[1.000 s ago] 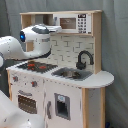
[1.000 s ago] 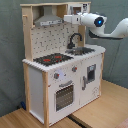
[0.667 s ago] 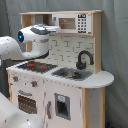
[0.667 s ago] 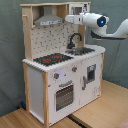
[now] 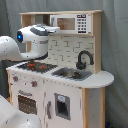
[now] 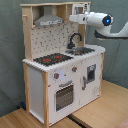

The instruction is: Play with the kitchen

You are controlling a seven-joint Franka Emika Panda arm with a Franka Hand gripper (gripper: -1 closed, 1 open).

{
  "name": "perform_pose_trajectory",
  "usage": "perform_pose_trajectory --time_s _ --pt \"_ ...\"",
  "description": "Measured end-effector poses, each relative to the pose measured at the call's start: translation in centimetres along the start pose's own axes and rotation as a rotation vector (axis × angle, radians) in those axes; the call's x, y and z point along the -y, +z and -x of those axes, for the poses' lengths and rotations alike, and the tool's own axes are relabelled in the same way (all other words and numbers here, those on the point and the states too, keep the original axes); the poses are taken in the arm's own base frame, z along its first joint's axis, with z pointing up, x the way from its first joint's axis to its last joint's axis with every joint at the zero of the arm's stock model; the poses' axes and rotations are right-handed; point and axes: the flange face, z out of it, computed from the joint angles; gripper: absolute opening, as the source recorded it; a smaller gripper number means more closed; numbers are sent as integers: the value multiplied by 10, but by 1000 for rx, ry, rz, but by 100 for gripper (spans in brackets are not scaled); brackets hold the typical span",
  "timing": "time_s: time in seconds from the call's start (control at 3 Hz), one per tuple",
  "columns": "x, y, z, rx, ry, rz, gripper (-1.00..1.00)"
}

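The kitchen (image 5: 65, 95) (image 6: 50, 80) is a toy of white and light wood. It has a black-red hob (image 5: 36, 65) (image 6: 52, 59), a black tap (image 5: 84, 59) (image 6: 75, 39), a sink (image 5: 72, 74) (image 6: 83, 50), an oven door (image 5: 25, 102) (image 6: 64, 95), a grey hood (image 6: 49, 20) and a small microwave (image 5: 77, 23) (image 6: 80, 9). My white arm hangs level above the counter. Its gripper (image 5: 54, 30) (image 6: 74, 18) points at the upper shelf, just below the microwave and beside the hood. It holds nothing that I can see.
The kitchen stands on a wooden table (image 6: 107, 107) before a grey curtain (image 6: 10, 50). The arm's white links (image 5: 12, 117) fill the first exterior view's lower left. A small door (image 5: 61, 106) (image 6: 91, 74) sits under the sink.
The arm's end has shifted a little toward the first exterior view's left. The microwave door has swung further open.
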Motion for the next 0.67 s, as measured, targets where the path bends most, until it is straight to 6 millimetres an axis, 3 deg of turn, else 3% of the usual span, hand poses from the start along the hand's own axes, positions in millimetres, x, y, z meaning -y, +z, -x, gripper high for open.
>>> perform_pose_trajectory --time_s 0.33,0.67 --pt "0 -2 0 -7 -4 8 -100" --pt "-2 -3 -2 -9 -5 10 100"
